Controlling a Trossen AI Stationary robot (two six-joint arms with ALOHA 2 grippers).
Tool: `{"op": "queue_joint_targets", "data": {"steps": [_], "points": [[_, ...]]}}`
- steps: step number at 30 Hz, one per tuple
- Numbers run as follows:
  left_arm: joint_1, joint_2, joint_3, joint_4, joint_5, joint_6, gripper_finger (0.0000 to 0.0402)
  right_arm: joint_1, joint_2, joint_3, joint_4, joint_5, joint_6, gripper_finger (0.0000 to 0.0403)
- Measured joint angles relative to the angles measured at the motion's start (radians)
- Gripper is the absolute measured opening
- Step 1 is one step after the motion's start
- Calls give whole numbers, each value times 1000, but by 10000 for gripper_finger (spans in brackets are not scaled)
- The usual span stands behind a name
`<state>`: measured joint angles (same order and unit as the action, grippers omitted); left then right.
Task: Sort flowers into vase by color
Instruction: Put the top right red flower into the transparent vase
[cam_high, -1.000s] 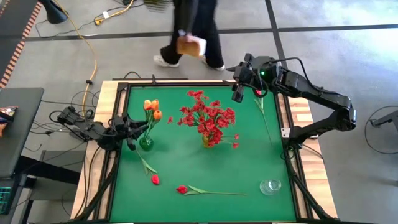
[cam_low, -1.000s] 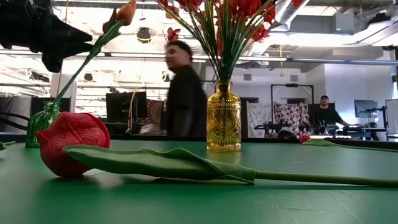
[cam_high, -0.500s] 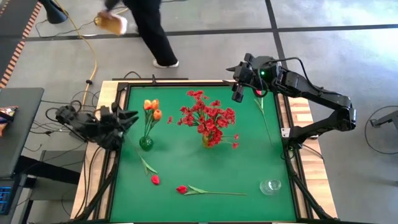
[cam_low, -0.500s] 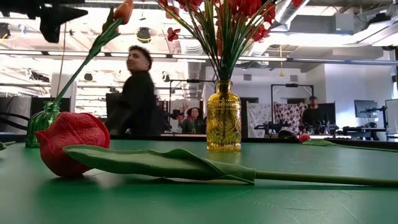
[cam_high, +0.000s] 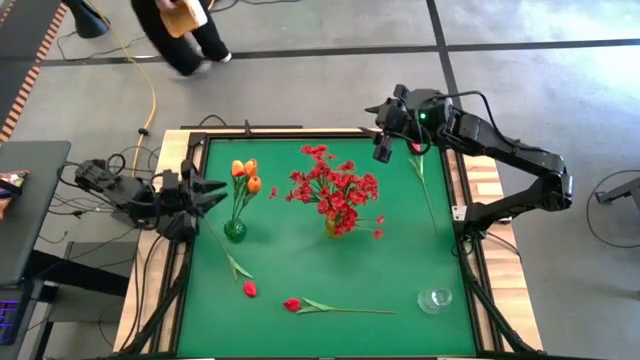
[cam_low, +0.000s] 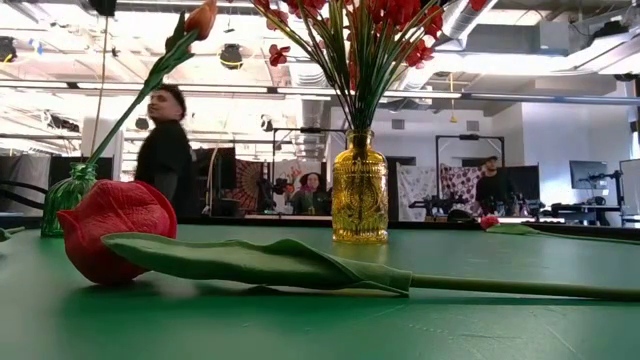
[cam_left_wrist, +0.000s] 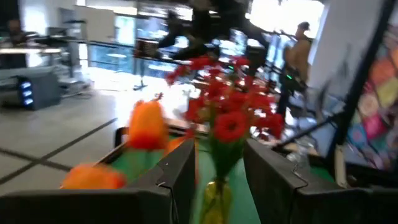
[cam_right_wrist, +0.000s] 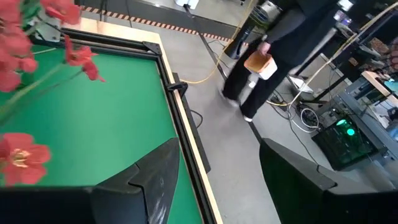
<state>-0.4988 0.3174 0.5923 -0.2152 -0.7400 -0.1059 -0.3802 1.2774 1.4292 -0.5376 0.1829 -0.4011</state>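
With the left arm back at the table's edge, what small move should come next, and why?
Probably the left gripper, open and empty, should swing toward the red flower lying on the mat near the green vase: the orange tulips already stand in that vase, and three red flowers lie unsorted.

Grey tiled floor (cam_high: 330, 70), yellow cable (cam_high: 150, 95) across it; person (cam_high: 185, 30) walking; exposed ceiling ducts (cam_low: 455, 20).

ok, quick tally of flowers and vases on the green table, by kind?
Orange tulips in the small green glass vase: 3
Bunch of small red blossoms in the yellow glass vase: 1
Red-pink tulip buds lying loose on the mat: 3
Vases: 3, green, yellow, and an empty clear glass one
Total: 10
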Motion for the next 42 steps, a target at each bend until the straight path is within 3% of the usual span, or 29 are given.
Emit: {"op": "queue_joint_targets", "data": {"steps": [11,20,32,36,42], "points": [[0,267,235,4,152,98,123,-21,0,0,29,0,2,249],[0,355,314,6,153,105,123,-19,-1,0,3,0,140,249],[0,431,330,135,155,14,123,-57,4,0,-334,119,434,249],[0,439,330,124,158,-4,123,-123,3,0,-404,133,545,249],[1,431,329,114,198,88,123,-275,1,-23,-581,132,720,249]]}}
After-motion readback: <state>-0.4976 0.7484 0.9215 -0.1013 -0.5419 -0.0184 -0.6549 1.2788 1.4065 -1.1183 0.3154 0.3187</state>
